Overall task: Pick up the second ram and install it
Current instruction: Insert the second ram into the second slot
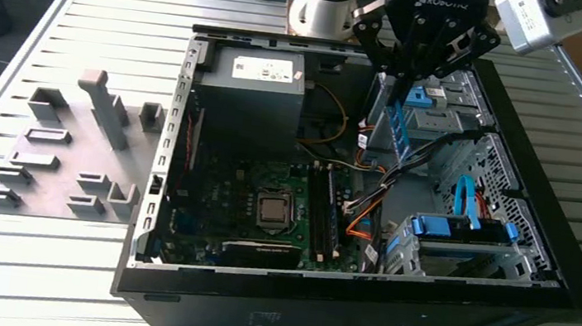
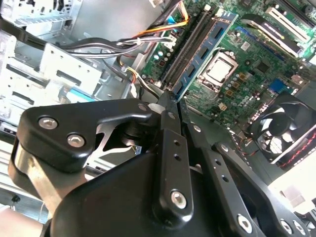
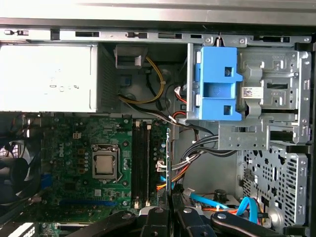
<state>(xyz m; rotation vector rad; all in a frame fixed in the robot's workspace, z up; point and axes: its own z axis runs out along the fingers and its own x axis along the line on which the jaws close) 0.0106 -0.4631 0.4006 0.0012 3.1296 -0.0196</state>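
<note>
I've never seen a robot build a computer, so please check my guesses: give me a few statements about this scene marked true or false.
1. The gripper holds a ram stick. True.
2. That ram is seated in its slot. False: it hangs from the gripper, above the board.
3. The case is closed. False: its side is open.
4. A grey plate lies on the table beside the case. True.
5. A cooler covers the processor. False: it is bare.

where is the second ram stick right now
The second ram hangs on edge in the gripper, above the open computer case at the drive bays, toward the exterior view's right of the motherboard.
</note>
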